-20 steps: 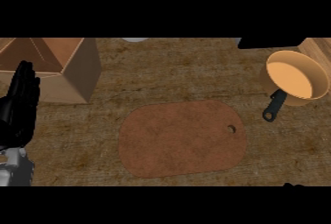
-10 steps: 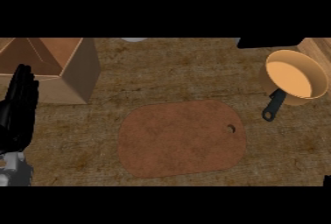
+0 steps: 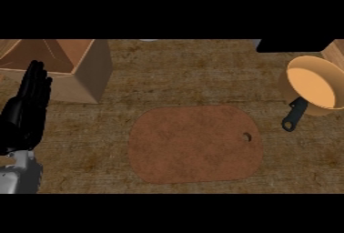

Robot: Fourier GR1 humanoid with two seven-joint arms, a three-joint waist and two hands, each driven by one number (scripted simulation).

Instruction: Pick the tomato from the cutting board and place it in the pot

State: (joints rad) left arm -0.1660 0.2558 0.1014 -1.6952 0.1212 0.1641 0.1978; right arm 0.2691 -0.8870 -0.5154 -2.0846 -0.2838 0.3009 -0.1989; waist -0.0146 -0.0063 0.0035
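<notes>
A brown cutting board lies in the middle of the counter with nothing on it. An orange pot with a dark handle stands at the right edge; its inside looks bare from here. I see no tomato anywhere in the head view. My left hand rests open at the left edge, fingers straight and pointing up, well clear of the board. My right hand does not show.
A tan open box stands at the back left, just beyond my left hand. A dark object sits at the back right behind the pot. The counter top is brown and wooden.
A dark tip that showed at the lower right edge one second ago has gone out of view. My left hand has stayed where it was.
</notes>
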